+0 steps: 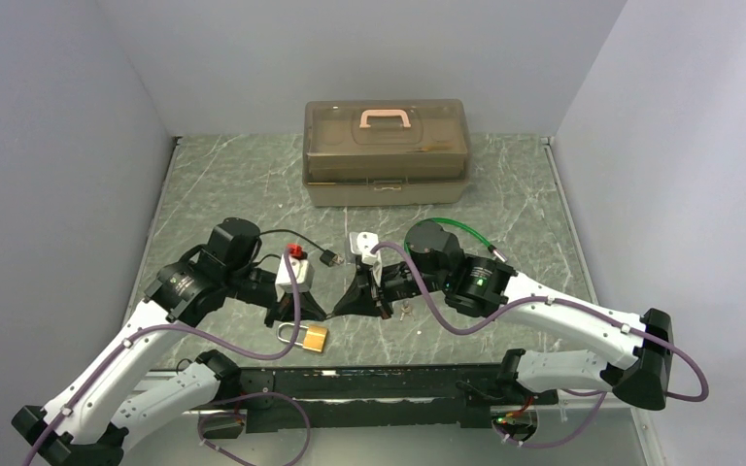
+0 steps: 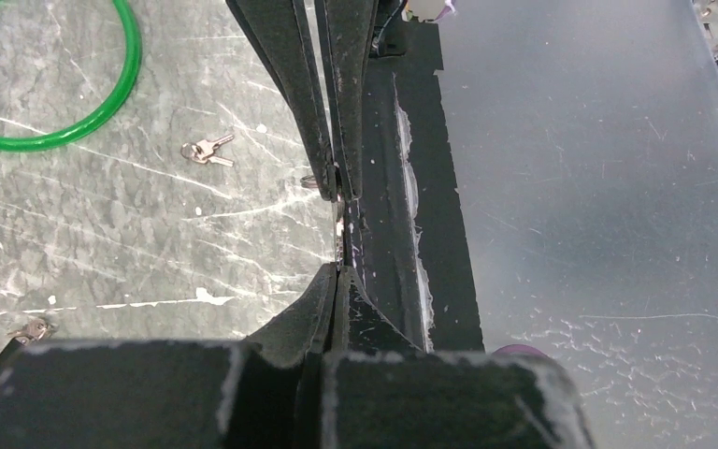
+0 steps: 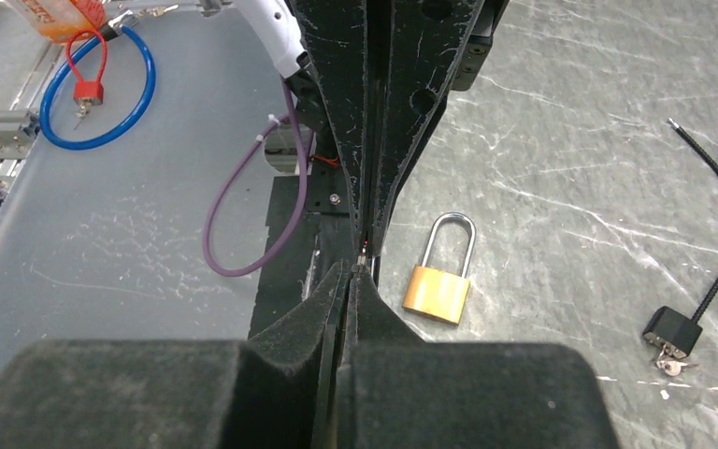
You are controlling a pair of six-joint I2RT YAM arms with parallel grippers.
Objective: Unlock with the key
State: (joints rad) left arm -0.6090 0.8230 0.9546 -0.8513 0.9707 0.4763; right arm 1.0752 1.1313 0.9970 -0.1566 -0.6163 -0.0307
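A brass padlock [image 1: 308,337] lies flat on the table with its shackle closed; it also shows in the right wrist view [image 3: 439,281]. My left gripper [image 1: 313,311] and right gripper [image 1: 338,309] meet tip to tip well above the table, both shut. A thin sliver of metal, seemingly a key [image 2: 340,227] seen edge-on, bridges the two sets of tips. In the left wrist view my left gripper [image 2: 342,268] faces the right fingers [image 2: 290,84]. In the right wrist view my right gripper [image 3: 357,269] faces the left fingers [image 3: 337,84]. A loose pair of keys [image 2: 207,150] lies under the right arm.
A black cable lock [image 3: 675,327] with small keys lies on the table. A green cable loop [image 2: 75,122] lies near the right arm. A brown toolbox [image 1: 386,150] stands at the back. A blue cable loop with a red lock [image 3: 84,89] lies beyond the table's near edge.
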